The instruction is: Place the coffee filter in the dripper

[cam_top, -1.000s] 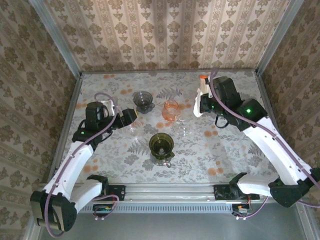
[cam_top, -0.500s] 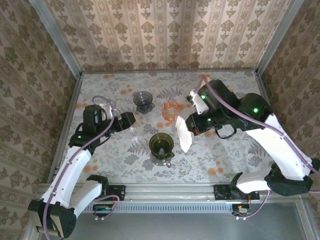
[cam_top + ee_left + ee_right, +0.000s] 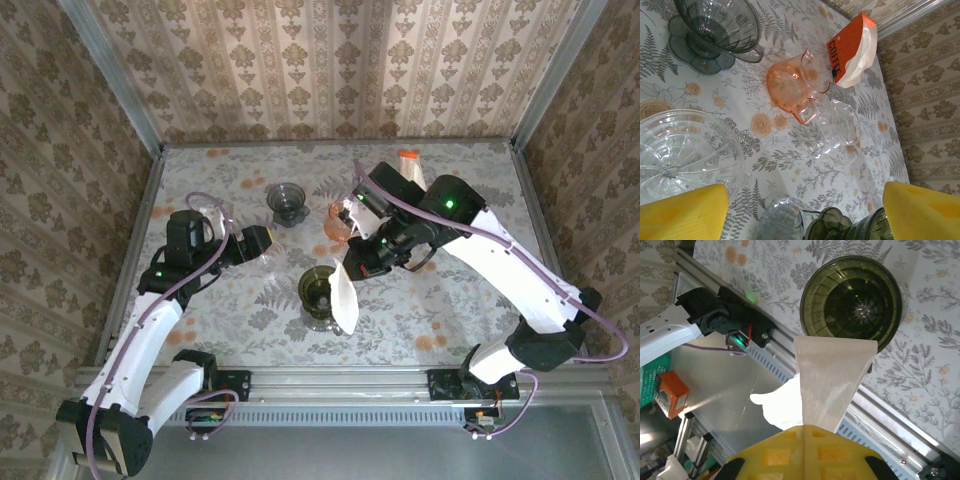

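While in the right claw (image 3: 804, 434), coffee filter (image 3: 832, 372) partly over green dripper (image 3: 852, 300).

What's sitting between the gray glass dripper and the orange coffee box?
An orange glass pitcher stands between the gray glass dripper and the coffee box, as the left wrist view shows.

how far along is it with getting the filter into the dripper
Done: the coffee filter is picked up, pinched in the right gripper. In hand: the filter hangs at the edge of the green dripper, its free end overlapping the rim in the right wrist view, not inside. Left: the dripper is empty, so the filter has to be seated in it and released. The left gripper is open and holds nothing.
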`<move>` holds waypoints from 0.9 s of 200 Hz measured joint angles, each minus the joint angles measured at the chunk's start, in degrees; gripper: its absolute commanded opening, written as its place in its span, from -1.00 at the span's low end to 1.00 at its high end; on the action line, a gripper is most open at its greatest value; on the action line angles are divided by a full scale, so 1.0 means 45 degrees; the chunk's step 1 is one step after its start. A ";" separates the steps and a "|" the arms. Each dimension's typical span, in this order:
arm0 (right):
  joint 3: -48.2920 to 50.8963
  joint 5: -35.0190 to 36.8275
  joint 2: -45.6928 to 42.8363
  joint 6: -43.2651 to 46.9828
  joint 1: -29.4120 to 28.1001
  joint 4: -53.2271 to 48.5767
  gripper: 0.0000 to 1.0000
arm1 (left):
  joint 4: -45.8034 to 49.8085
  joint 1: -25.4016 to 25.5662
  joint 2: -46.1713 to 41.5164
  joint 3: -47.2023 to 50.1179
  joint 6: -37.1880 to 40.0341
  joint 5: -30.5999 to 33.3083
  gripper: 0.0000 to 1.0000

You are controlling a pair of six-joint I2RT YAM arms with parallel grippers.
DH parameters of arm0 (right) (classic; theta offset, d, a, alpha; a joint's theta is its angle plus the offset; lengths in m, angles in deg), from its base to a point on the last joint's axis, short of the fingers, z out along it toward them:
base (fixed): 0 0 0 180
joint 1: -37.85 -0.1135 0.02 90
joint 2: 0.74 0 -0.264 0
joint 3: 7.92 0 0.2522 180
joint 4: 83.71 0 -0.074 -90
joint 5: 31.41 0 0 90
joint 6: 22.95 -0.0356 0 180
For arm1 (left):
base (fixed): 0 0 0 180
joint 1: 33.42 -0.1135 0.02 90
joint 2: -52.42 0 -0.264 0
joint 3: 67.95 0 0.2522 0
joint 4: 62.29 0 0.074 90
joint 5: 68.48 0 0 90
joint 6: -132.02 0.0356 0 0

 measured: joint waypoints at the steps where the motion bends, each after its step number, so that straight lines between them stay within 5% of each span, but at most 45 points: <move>1: -0.0005 -0.0015 0.0010 0.0000 0.0000 0.0000 -1.00 | 0.0000 -0.0005 0.0000 0.0000 0.0000 0.0000 0.65; 134: 0.0413 -0.0787 0.1117 -0.0005 0.0287 0.1243 -1.00 | -0.0010 0.0044 -0.0146 0.0000 0.0189 -0.0583 0.63; 180: 0.0704 -0.0141 0.1647 -0.0058 0.0549 0.1321 -1.00 | 0.0005 0.0865 -0.0219 -0.0024 0.0486 -0.0661 0.62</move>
